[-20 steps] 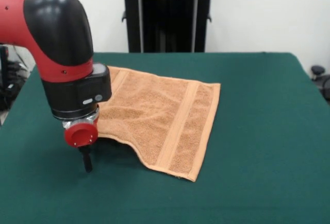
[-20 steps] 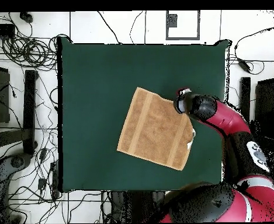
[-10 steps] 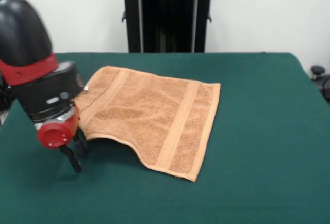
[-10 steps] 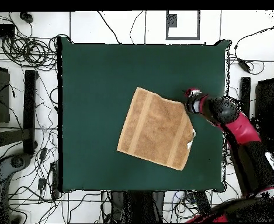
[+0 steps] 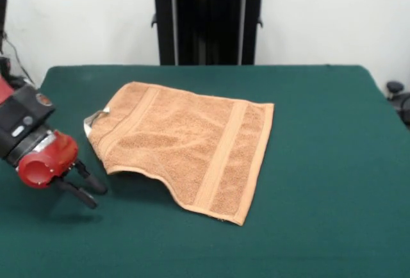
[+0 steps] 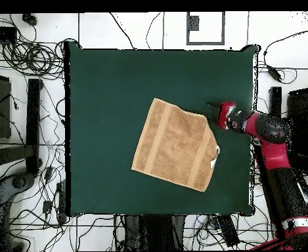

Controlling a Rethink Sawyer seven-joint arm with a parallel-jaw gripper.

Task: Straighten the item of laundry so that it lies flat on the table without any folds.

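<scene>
The orange-tan towel (image 5: 192, 140) lies spread on the green table (image 5: 327, 163), turned at an angle to the table's edges. Its front-left edge is slightly raised and wavy, with a shadow under it. A small white tag (image 5: 95, 118) shows at its left corner. My gripper (image 5: 90, 193) is at the far left, tilted, low over the table, just left of the towel's raised edge. Its fingers are apart and hold nothing. In the overhead view the gripper (image 6: 212, 110) is just off the towel's (image 6: 175, 144) upper right corner, above the table (image 6: 110, 85).
The black pedestal (image 5: 208, 18) stands at the table's far side. Cables (image 6: 25, 59) and stands lie on the floor around the table. The red arm (image 6: 274, 151) runs along the table's right edge in the overhead view.
The arm has swung away from the towel, leftward in the front view, and tilted over. The towel's left corner and tag are now uncovered. The towel has not moved.
</scene>
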